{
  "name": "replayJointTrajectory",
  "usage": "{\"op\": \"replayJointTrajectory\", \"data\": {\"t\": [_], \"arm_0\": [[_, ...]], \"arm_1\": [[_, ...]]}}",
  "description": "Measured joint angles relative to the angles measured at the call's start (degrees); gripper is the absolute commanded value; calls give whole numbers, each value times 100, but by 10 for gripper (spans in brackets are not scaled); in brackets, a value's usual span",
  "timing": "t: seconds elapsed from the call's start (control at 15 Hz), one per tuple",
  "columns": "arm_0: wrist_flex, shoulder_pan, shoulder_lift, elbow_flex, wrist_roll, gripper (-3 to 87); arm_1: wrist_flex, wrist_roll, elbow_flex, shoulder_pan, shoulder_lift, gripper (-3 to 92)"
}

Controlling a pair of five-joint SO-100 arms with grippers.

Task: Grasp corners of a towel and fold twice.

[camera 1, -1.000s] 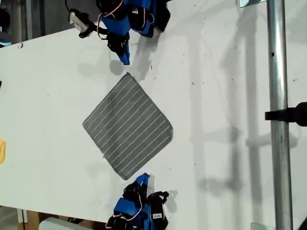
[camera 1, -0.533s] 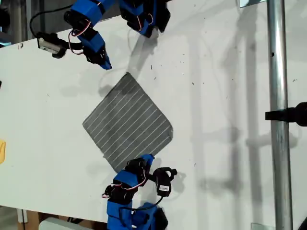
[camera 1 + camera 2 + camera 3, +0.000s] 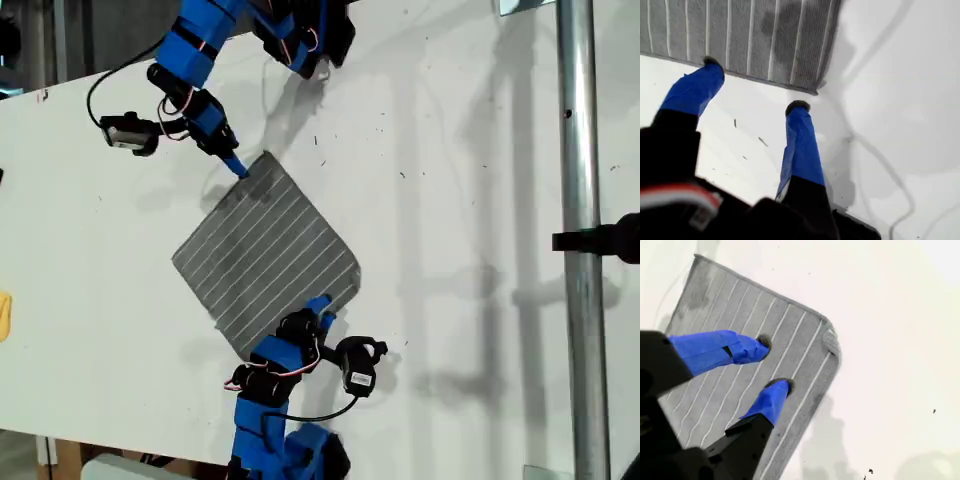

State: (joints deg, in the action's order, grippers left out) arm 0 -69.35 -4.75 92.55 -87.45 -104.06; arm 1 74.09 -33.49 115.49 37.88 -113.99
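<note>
The towel (image 3: 265,260), gray with thin white stripes, lies flat as a diamond on the white table. My first gripper (image 3: 237,167) is open at the towel's far corner (image 3: 265,156). In the first wrist view, my first gripper (image 3: 755,85) has its fingertips at the towel's edge (image 3: 765,50), beside the corner (image 3: 815,91). My second gripper (image 3: 320,303) reaches over the towel near its corner (image 3: 355,272) on the exterior view's right. In the second wrist view, my second gripper (image 3: 774,364) is open, its tips low over the striped towel (image 3: 730,390), a short way from the rounded corner (image 3: 831,337).
A metal pole (image 3: 578,200) with a black clamp (image 3: 600,240) runs down the exterior view's right. A yellow object (image 3: 4,315) sits at that view's left edge. The table's edge (image 3: 60,85) slants across that view's upper left.
The first arm swung out and came down to the towel's far corner. The second arm stretched forward from the near edge until its gripper came over the towel.
</note>
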Motion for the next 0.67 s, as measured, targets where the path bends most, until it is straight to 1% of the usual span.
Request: {"op": "replayJointTrajectory", "data": {"t": [0.13, 0.2, 0.27, 0.4, 0.47, 0.53, 0.6, 0.67], "arm_0": [[0, 0, -299, 220, 26, 124], [0, 0, -448, 334, 53, 123], [0, 0, -554, 431, 88, 122], [-79, 0, -659, 598, 105, 120], [-114, 0, -659, 598, 105, 120], [-158, 0, -668, 598, 105, 120], [-176, 0, -677, 598, 105, 120], [-193, 0, -677, 598, 70, 120]], "arm_1": [[-932, 114, 835, 141, 369, 312], [-1248, 123, 1020, 149, 589, 311], [-1494, 123, 1055, 123, 861, 309], [-1907, 123, 1055, 79, 1547, 275], [-1951, 123, 1028, 9, 1881, 261], [-1951, 123, 870, -62, 2136, 220], [-1942, 123, 659, -123, 2329, 67], [-1934, 123, 448, -193, 2522, 15]]}}
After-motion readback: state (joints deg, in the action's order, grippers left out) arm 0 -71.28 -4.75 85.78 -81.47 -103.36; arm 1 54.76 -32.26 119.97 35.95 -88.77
